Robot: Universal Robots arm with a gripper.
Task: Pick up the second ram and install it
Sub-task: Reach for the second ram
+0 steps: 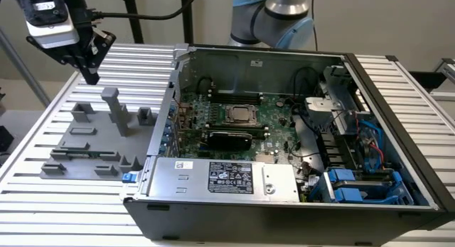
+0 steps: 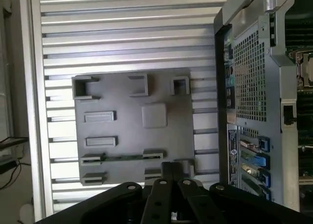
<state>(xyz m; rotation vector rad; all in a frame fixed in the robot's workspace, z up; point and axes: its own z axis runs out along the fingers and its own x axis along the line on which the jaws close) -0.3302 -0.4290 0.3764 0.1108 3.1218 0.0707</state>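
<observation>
Slatted metal table (image 1: 57, 210), pale ribs running across from the exterior view's left to its right. Bears two things directly. Toward the exterior view's left, a flat grey fixture plate (image 1: 96, 140) with raised blocks and posts, lying flat on the slats, inside the table's edges. Just beside it, toward the exterior view's right, an open computer case (image 1: 284, 223) on its side, innards facing up, covering most of the remaining surface. Narrow strip of bare slats between plate and case, seen in the wrist view. More bare slats around the plate's other sides.
</observation>
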